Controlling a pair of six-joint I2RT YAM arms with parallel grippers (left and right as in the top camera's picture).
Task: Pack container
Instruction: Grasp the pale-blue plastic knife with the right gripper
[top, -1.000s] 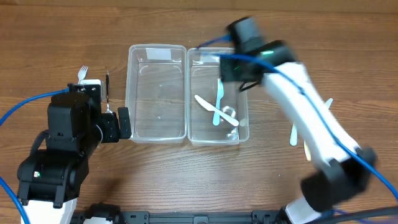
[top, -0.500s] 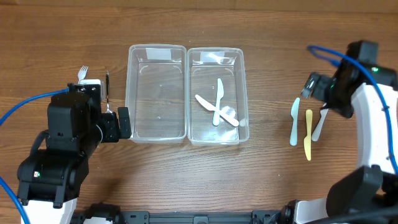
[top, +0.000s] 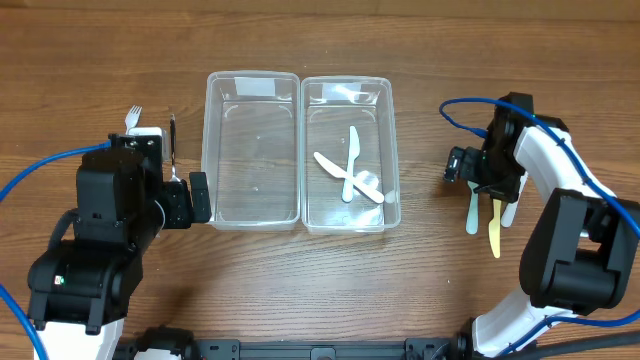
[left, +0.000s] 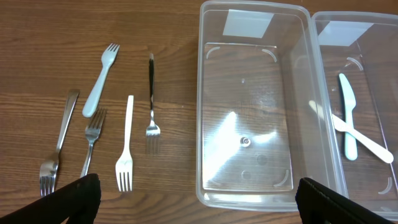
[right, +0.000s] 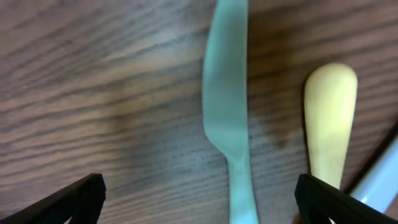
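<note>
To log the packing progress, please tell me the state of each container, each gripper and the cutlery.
Left container: open, empty.
Right container: open, holds two crossed knives.
Left gripper: open, holds nothing.
Right gripper: open, over the loose blue knife.
Forks: five, lying on the table.

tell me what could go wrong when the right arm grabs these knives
The pale blue knife lies flat on the table, so the open right end effector may slip off it. The yellow knife sits close beside it and could get nudged or pinched along with it.
</note>
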